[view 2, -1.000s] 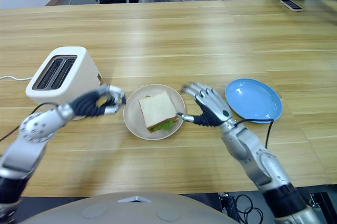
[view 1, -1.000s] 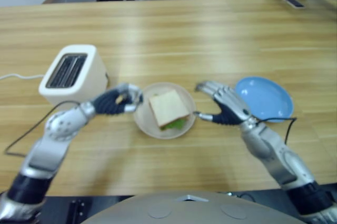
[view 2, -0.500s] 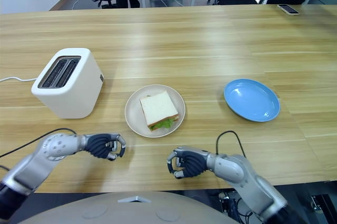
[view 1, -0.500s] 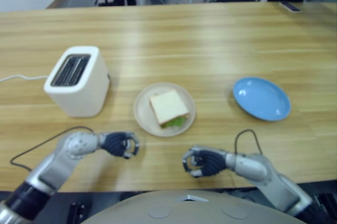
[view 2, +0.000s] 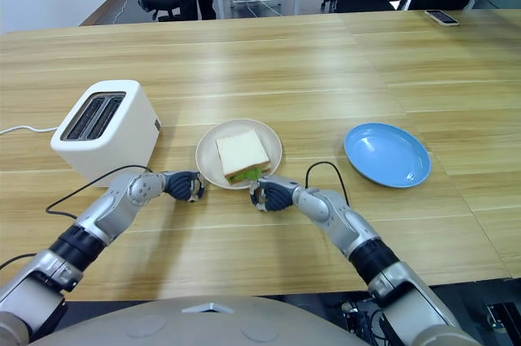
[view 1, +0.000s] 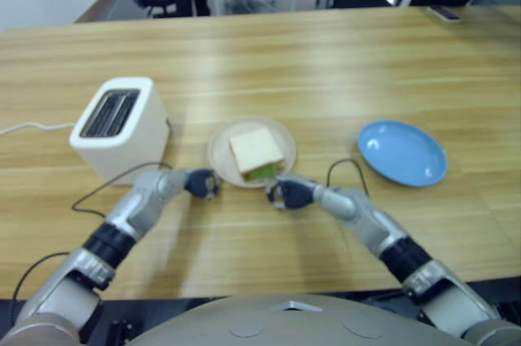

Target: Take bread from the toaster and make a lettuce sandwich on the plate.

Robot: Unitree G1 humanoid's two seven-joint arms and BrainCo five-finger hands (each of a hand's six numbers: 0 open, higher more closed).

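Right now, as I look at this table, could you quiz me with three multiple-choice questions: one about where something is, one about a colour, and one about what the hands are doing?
1. Between the toaster and the empty plate stands:
A. a cup
B. a beige plate with a sandwich
C. a bowl of soup

2. The empty plate is:
A. red
B. green
C. blue

3. The left hand and the right hand are:
A. low by the near edge of the beige plate, fingers curled, holding nothing
B. each lifting a slice of bread
C. raised high above the toaster

Answers:
1 B, the sandwich sits on the beige plate in the middle of the table.
2 C, the bare plate on the right is blue.
3 A, both hands are curled at the beige plate's near rim and nothing is in them.
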